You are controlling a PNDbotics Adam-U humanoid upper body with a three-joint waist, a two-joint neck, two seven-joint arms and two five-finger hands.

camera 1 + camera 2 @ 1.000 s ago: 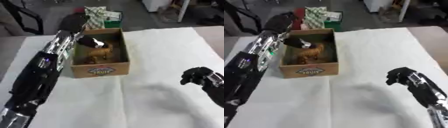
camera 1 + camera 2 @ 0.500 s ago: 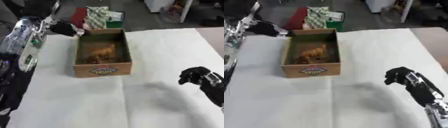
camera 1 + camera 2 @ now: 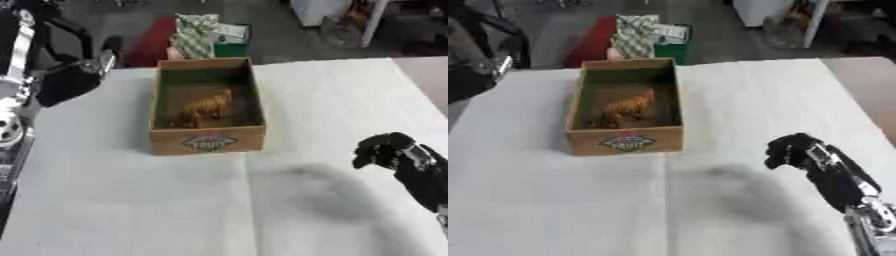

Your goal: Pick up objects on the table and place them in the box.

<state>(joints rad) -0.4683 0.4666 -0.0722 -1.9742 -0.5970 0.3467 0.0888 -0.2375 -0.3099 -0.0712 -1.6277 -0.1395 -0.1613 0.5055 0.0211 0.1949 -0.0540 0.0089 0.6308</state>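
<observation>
An orange toy animal lies inside the cardboard box on the white table — right hand curled, holding nothing; left hand blurred, its fingers unreadable.

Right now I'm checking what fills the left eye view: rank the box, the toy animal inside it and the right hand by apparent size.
1. box
2. right hand, which is nearer the camera, so it may look bigger than it is
3. toy animal
</observation>
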